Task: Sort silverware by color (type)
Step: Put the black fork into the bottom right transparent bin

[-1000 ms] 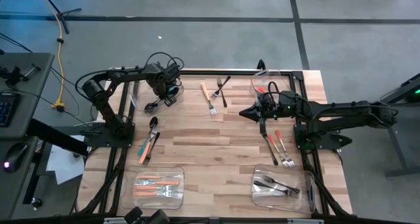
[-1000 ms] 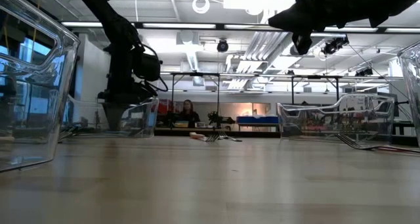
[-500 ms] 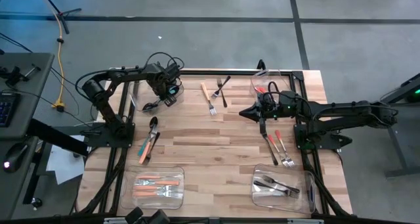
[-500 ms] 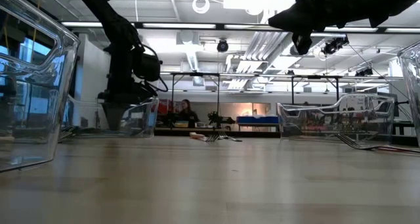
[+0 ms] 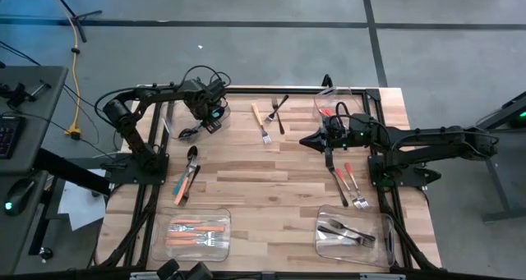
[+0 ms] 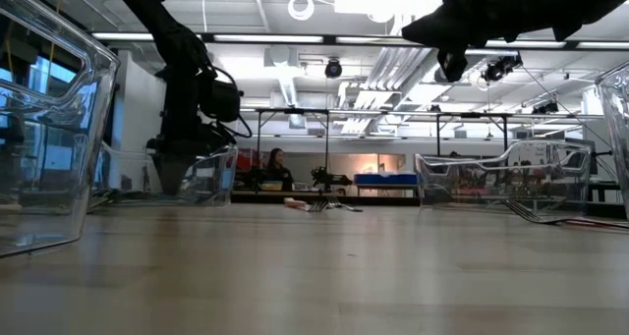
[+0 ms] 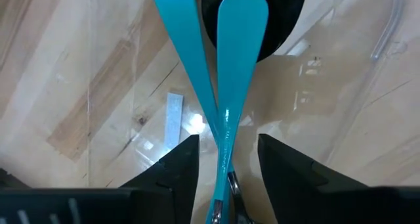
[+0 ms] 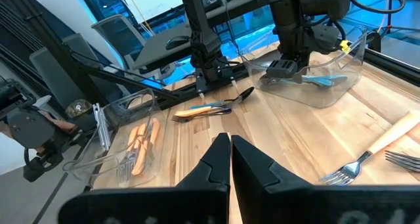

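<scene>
My left gripper (image 5: 212,118) points down into the clear bin (image 5: 200,126) at the table's far left. It is open, its fingers standing apart on either side of two crossed teal-handled pieces of silverware (image 7: 226,86), which lie on the bin's floor. These teal pieces (image 8: 323,79) and my left gripper (image 8: 285,66) also show in the right wrist view. My right gripper (image 5: 304,140) hangs shut above the table's right half, holding nothing (image 8: 230,144). More silverware lies loose: forks (image 5: 269,116) at the far middle, a spoon group (image 5: 187,175) on the left, and red-handled forks (image 5: 351,184) on the right.
A bin with orange-handled pieces (image 5: 200,231) stands near left. A bin with dark pieces (image 5: 352,235) stands near right. A bin with red-handled pieces (image 5: 335,107) stands far right. Bare wood lies in the table's middle (image 5: 263,181). A person sits far off in the room (image 6: 273,163).
</scene>
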